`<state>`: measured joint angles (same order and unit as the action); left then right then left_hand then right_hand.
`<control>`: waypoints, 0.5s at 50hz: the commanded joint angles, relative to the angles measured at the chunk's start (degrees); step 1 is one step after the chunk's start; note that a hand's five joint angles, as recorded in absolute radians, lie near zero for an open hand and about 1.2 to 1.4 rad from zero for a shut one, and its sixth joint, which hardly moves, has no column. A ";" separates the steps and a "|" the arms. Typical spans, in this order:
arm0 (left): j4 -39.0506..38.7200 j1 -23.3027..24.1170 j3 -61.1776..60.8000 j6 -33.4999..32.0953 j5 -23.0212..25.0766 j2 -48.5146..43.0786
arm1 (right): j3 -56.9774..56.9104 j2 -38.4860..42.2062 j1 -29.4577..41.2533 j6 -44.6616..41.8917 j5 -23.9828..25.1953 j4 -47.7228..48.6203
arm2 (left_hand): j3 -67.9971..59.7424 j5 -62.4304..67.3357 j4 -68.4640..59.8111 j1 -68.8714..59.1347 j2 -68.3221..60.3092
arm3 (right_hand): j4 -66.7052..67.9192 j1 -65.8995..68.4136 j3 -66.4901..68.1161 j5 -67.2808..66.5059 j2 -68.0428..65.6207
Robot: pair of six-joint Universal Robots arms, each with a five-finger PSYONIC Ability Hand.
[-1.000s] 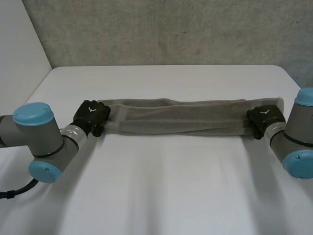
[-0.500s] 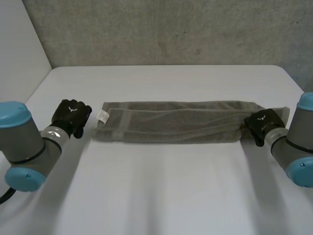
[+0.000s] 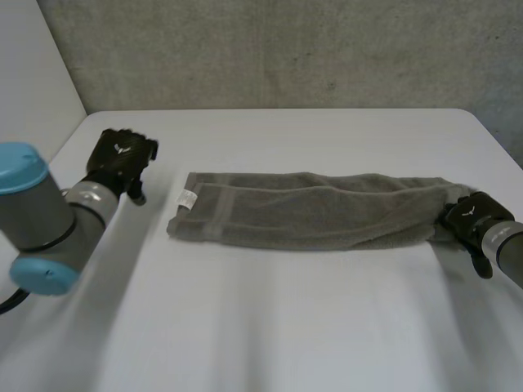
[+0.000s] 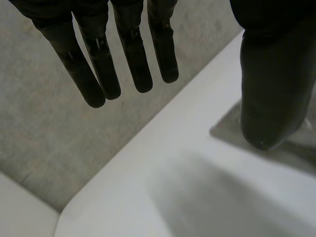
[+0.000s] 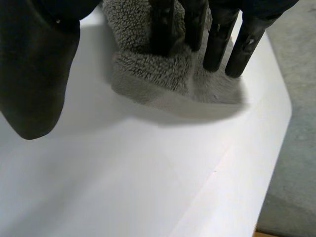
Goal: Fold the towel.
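A grey towel (image 3: 310, 211), folded lengthwise into a long strip, lies flat across the white table (image 3: 278, 327). A white label (image 3: 188, 198) sits at its left end. My left hand (image 3: 121, 157) hovers off the towel's left end, well apart from it. In the left wrist view the left hand (image 4: 98, 64) has straight fingers and a spread thumb, holding nothing, and a towel corner (image 4: 228, 129) shows beside the thumb. My right hand (image 3: 472, 219) is at the towel's right end. There the right hand (image 5: 34, 74) is open, its straight fingers lying against the bunched towel end (image 5: 158, 79).
The table's right edge (image 5: 256, 163) runs close to the right hand. A grey wall (image 3: 270, 49) stands behind the table's far edge. A white panel (image 3: 33, 73) stands at the far left.
Both hands have let go of the towel's ends and opened. The left hand drew away to the left and back. The towel shifted right and now lies slack on the table.
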<state>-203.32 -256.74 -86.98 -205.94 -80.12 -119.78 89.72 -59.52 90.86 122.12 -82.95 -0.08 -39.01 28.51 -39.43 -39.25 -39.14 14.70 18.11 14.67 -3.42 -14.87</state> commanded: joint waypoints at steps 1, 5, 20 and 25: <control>4.67 2.91 14.08 4.75 0.05 -8.96 | 0.10 -1.38 0.20 4.52 0.16 2.54 | 1.04 -0.54 1.47 1.29 1.18 | -4.70 -8.11 -4.67 3.42 4.87; 11.28 3.88 21.85 5.82 0.23 -13.99 | 0.19 -2.17 0.11 7.08 0.33 2.72 | 1.04 -0.54 1.46 1.28 1.18 | -4.70 -8.11 -4.67 3.42 4.87; 35.27 4.59 56.46 7.22 7.70 -35.25 | 1.42 -2.53 0.02 8.84 1.30 2.98 | -3.00 3.49 -2.57 -2.75 -2.86 | -4.70 -8.11 -4.67 3.42 4.87; 37.30 4.67 59.55 7.31 7.87 -37.11 | 1.51 -2.53 0.02 8.75 1.30 2.98 | -4.68 5.17 -4.25 -4.43 -4.54 | -4.70 -8.11 -4.67 3.42 4.87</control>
<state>-167.66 -252.11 -30.24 -198.88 -72.91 -155.19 91.08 -62.06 90.88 130.92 -81.68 2.88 -41.85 32.16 -42.07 -42.11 -42.16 14.15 13.22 13.68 -3.37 -13.96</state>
